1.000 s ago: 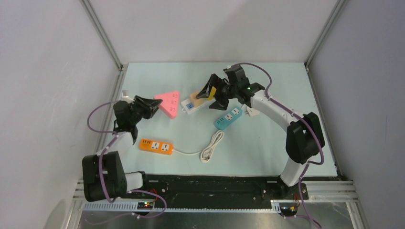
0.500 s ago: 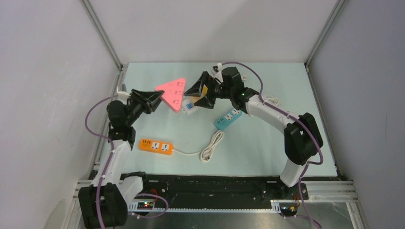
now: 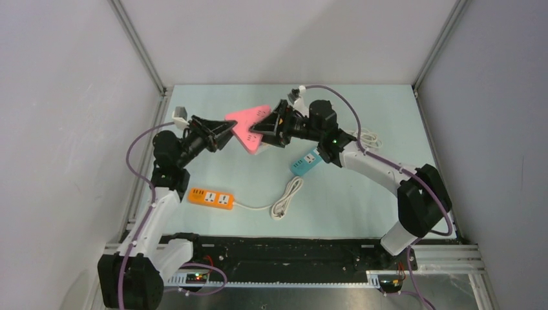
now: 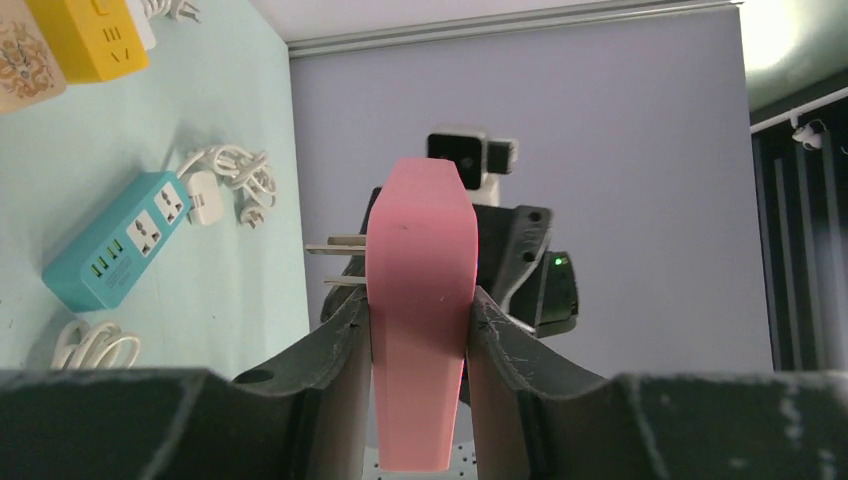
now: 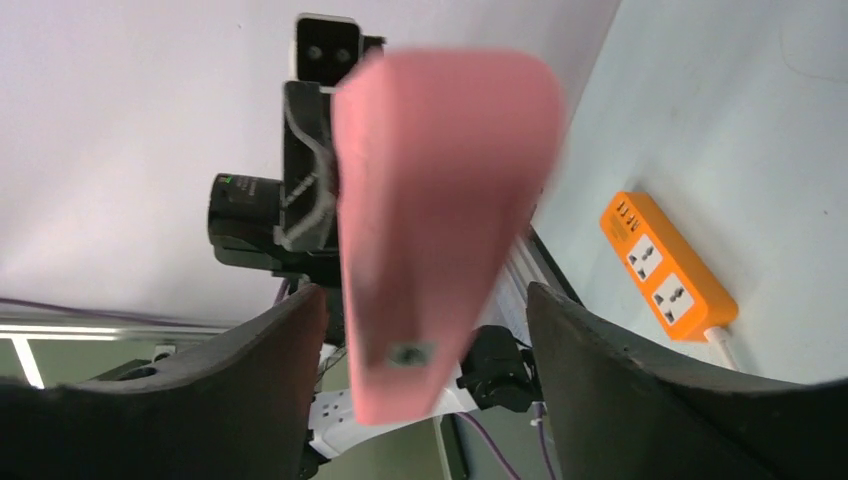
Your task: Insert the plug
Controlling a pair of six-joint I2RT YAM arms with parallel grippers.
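Observation:
A pink triangular socket block [image 3: 249,124] is held up off the table. My left gripper [image 3: 220,131] is shut on its flat faces; in the left wrist view the block [image 4: 420,300] is pinched edge-on between both fingers. Three metal prongs [image 4: 338,245] stick out at its left side. My right gripper [image 3: 271,124] faces it from the right. In the right wrist view its jaws stand wide apart on either side of the block's blurred corner [image 5: 440,200], without touching it.
A blue power strip [image 3: 307,160] lies right of centre, and it also shows in the left wrist view [image 4: 115,250]. An orange strip [image 3: 210,197] with a coiled white cable [image 3: 285,199] lies near the front. A yellow strip [image 4: 85,35] and a loose white plug with cord [image 4: 225,185] lie farther back.
My left gripper has lifted the pink block up and to the right. My right gripper has left the yellow and white strips and swung left, its jaws now around the block's corner.

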